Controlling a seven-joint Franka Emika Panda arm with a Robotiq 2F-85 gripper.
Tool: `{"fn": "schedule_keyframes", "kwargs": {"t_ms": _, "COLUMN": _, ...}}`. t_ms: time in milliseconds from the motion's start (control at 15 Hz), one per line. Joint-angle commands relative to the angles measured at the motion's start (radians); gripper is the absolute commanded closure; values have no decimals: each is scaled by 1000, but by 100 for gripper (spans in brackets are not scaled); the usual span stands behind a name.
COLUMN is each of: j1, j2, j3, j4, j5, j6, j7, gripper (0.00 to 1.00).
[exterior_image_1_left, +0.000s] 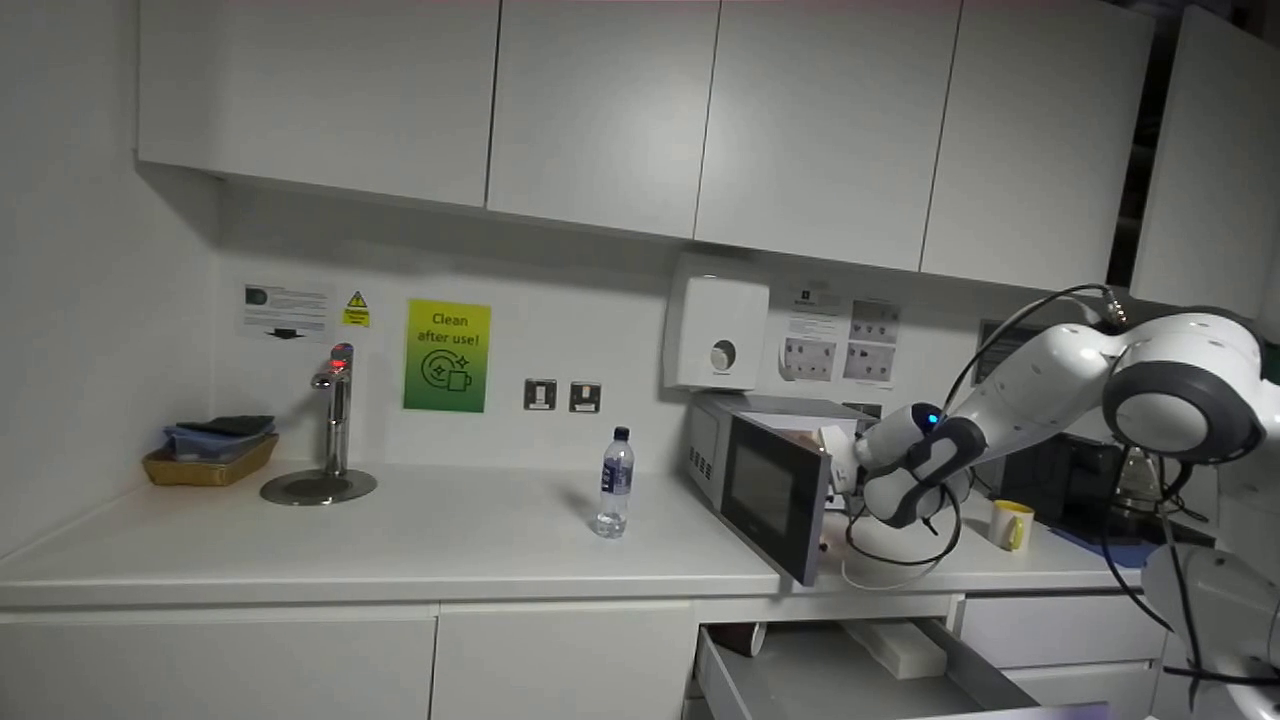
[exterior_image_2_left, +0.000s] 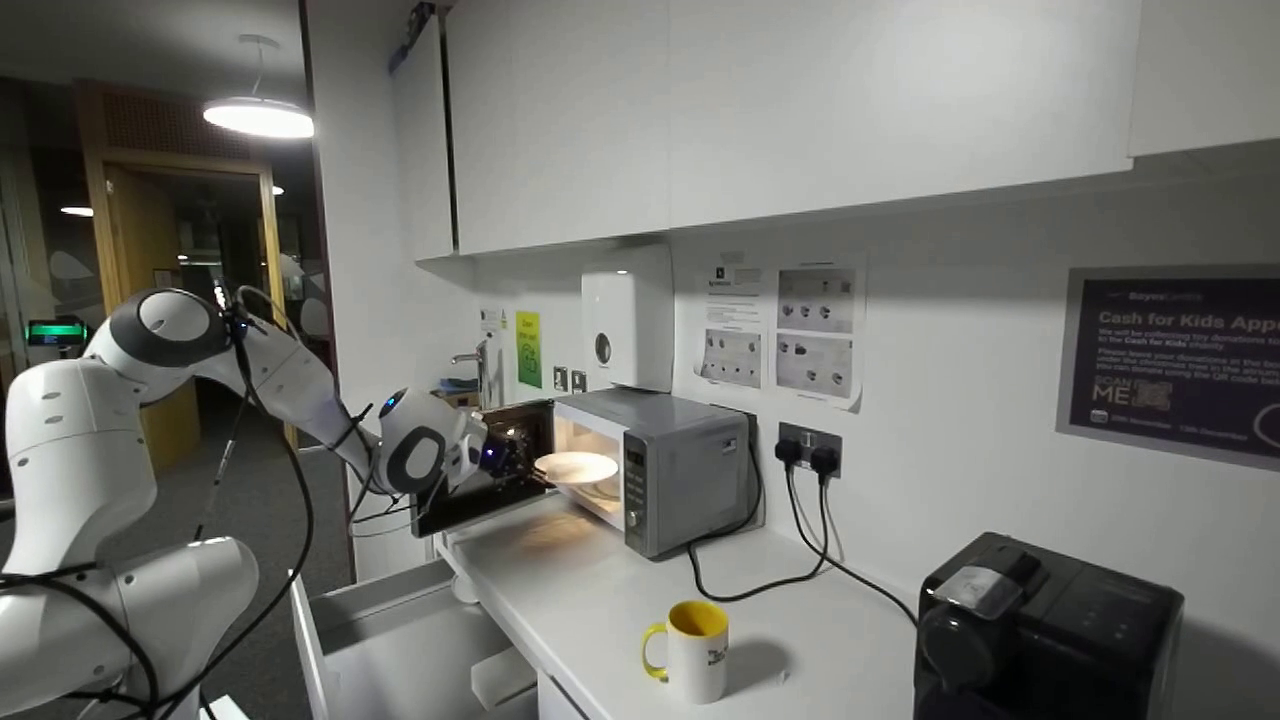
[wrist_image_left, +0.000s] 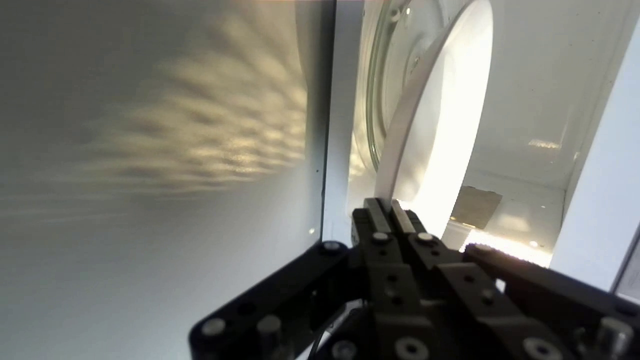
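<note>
1. The end effector (wrist_image_left: 389, 210) is pinching the rim of a white plate (wrist_image_left: 467, 95); its jaws are nearly together, one on each side of the thin edge.
2. The white plate is at the mouth of a grey microwave (exterior_image_2_left: 690, 470), partly inside, with its gripped edge towards the robot.
3. In the wrist view a glass turntable (wrist_image_left: 397, 75) shows just beside the white plate; whether the two touch is unclear.
4. The microwave door (exterior_image_1_left: 770, 490) stands open, and light from the lit cavity falls on the white plate and in a rippled patch on the counter (exterior_image_1_left: 450, 530).
5. A white mug (exterior_image_2_left: 697, 660) with a yellow inside and handle is upright between the grey microwave and a black coffee machine (exterior_image_2_left: 1050, 630).
6. On the microwave's other side is an upright plastic water bottle (exterior_image_1_left: 614, 490); well apart from it are a chrome tap (exterior_image_1_left: 338, 425) and a tan basket (exterior_image_1_left: 190, 470).
7. Below the counter, an open drawer (exterior_image_1_left: 810, 685) holds a dark cup (exterior_image_1_left: 735, 637) on its side and a white block (exterior_image_1_left: 912, 655).
8. A paper-towel dispenser (exterior_image_1_left: 715, 330) and a green sign (exterior_image_1_left: 447, 355) reading "Clean after use!" are on the wall.
</note>
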Motion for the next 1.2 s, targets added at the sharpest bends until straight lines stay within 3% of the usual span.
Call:
{"fn": "schedule_keyframes", "kwargs": {"t_ms": 0, "j1": 107, "j2": -26, "j3": -81, "j4": -35, "j5": 111, "j6": -9, "j7": -93, "gripper": 99}}
{"fn": "schedule_keyframes", "kwargs": {"t_ms": 533, "j1": 299, "j2": 25, "j3": -208, "j4": -94, "j5": 269, "j6": -49, "j7": -124, "gripper": 99}}
{"fn": "schedule_keyframes", "kwargs": {"t_ms": 1133, "j1": 497, "j2": 170, "j3": -337, "j4": -168, "j5": 395, "j6": -187, "j7": -102, "gripper": 99}}
